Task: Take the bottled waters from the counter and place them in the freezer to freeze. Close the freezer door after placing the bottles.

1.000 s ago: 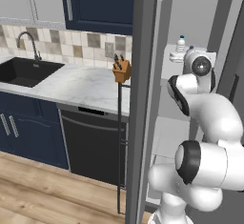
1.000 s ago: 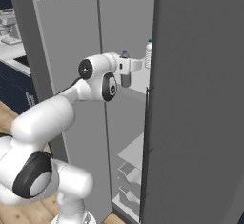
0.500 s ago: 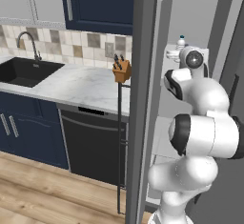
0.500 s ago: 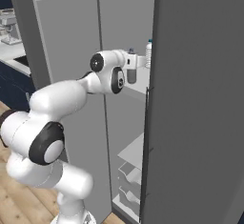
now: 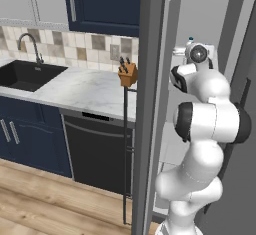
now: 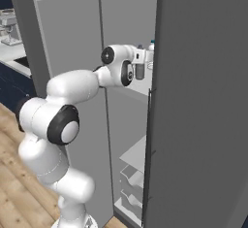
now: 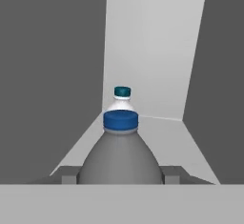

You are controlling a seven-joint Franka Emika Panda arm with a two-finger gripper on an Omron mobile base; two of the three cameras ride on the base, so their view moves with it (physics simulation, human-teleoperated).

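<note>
The robot's gripper (image 7: 120, 175) reaches into the open freezer (image 6: 203, 101), its two fingertips (image 7: 69, 174) pressed against either side of a blue-capped water bottle (image 7: 120, 156) held upright over a white shelf (image 7: 162, 137). A second bottle (image 7: 122, 99) stands on that shelf just behind it, near the back wall. The freezer door (image 5: 150, 104) stands wide open beside the marble counter (image 5: 85, 91), where a wooden knife block (image 5: 127, 74) sits.

A wooden knife block (image 5: 127, 74) stands above a black dishwasher (image 5: 96, 152).
</note>
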